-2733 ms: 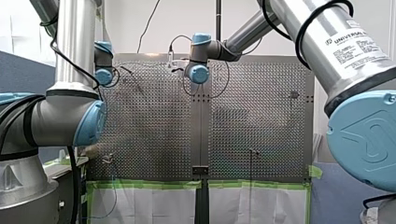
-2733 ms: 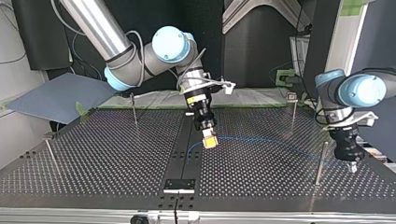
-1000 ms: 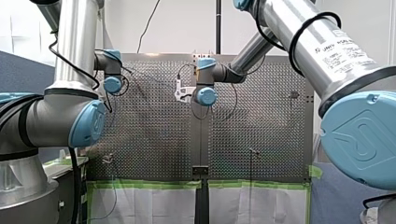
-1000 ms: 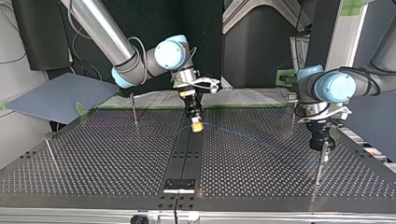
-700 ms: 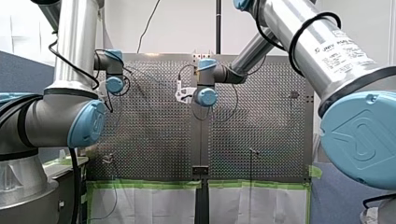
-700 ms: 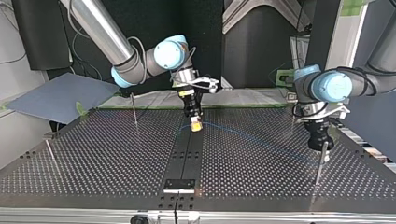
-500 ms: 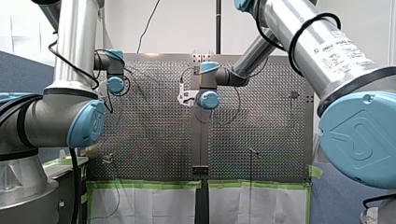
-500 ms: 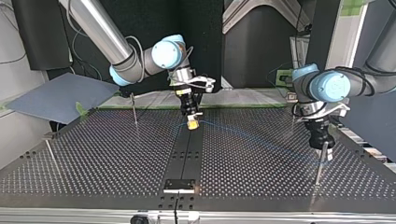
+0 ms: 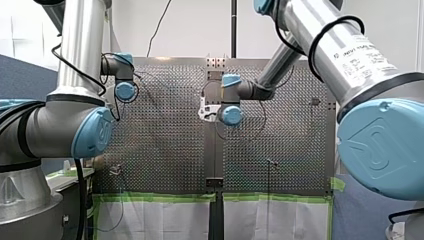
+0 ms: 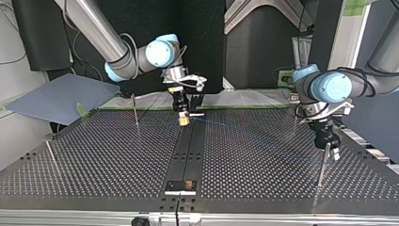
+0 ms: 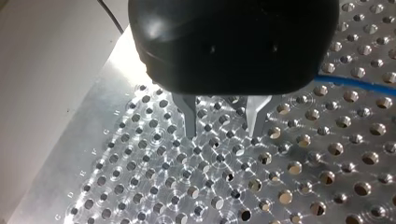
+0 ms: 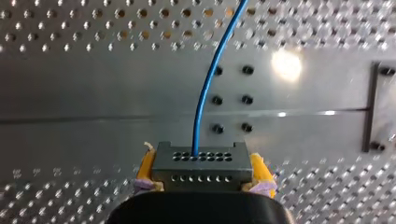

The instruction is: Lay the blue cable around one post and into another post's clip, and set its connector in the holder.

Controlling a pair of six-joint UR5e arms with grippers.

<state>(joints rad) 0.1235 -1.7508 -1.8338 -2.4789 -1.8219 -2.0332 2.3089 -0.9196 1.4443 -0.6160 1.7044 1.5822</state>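
Only the right wrist view shows the right gripper clamping the grey multi-hole connector block, its thin blue cable leading ahead. The left wrist view shows the left gripper parted and empty. Since the earlier frames the connector has shifted toward the top view's left.

My front camera sits high at the near side, looking out over the perforated table. My top camera faces back toward it from across the table, looking down from above. Both share the whole tabletop, with the sides swapped. Each wrist camera looks close along its own gripper: my left gripper near the table's edge, my right gripper with the connector over the middle strip.
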